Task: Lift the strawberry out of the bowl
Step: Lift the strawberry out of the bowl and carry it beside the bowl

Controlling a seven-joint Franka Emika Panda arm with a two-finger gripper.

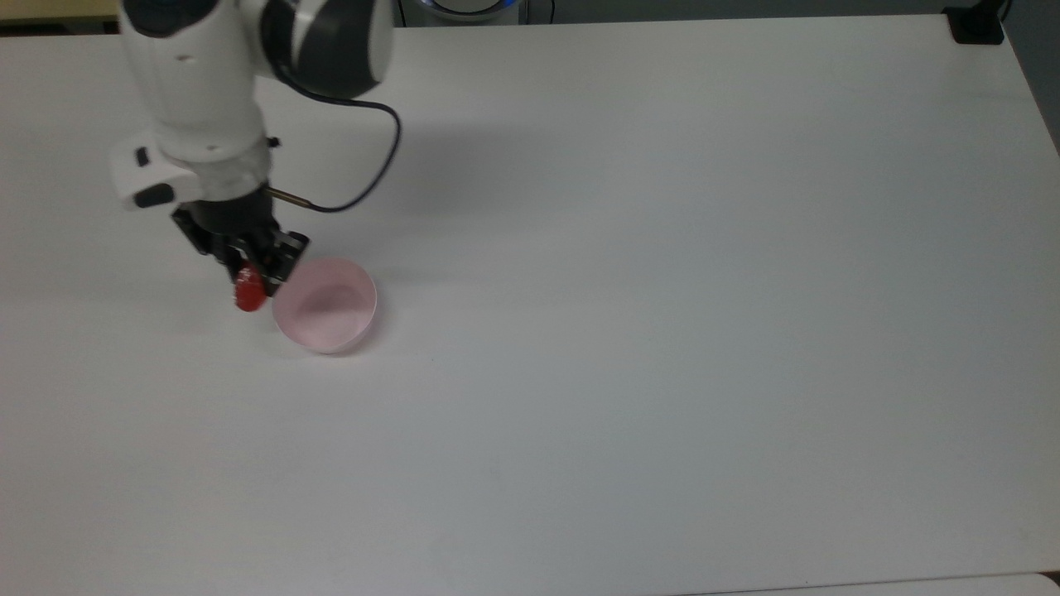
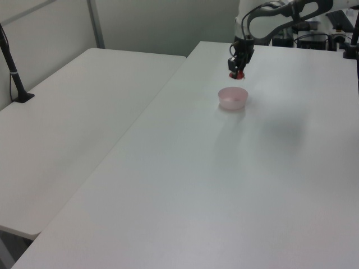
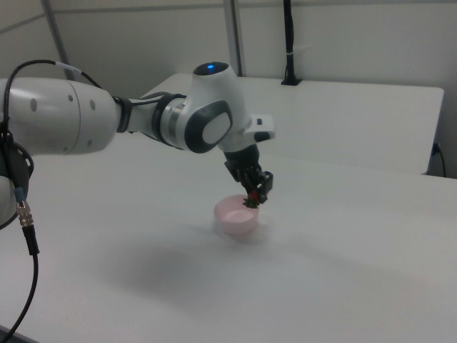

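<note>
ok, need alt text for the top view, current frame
A white robot arm's gripper holds a small red strawberry just off the top view's left of an empty pale pink bowl. Both are on the left part of a plain white table.
</note>
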